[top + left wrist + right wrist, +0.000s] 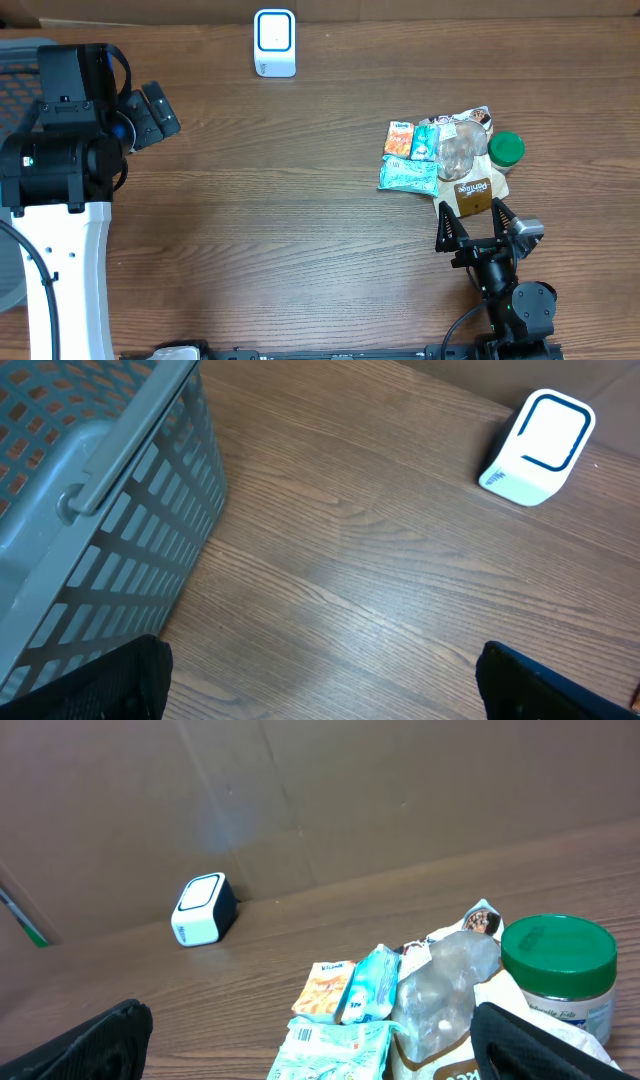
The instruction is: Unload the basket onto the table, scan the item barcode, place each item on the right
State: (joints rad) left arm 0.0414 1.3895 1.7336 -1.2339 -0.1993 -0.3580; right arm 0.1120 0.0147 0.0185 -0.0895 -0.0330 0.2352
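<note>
A white scanner with a blue outline (274, 42) stands at the table's far edge; it also shows in the left wrist view (537, 448) and the right wrist view (205, 909). The items lie in a pile at the right: an orange packet (399, 138), a teal packet with a printed barcode (408, 175) (335, 1050), a clear bag (461, 150), a brown bag (473, 192) and a green-lidded jar (505, 150) (558, 970). My right gripper (471, 208) (315, 1050) is open just before the pile, over the brown bag's near edge. My left gripper (165, 108) (330, 695) is open over bare wood at the far left.
A grey slatted basket (100, 490) stands at the table's left edge, close beside the left arm (60, 150). A brown cardboard wall (320, 790) rises behind the scanner. Bare wood lies between the scanner and the pile.
</note>
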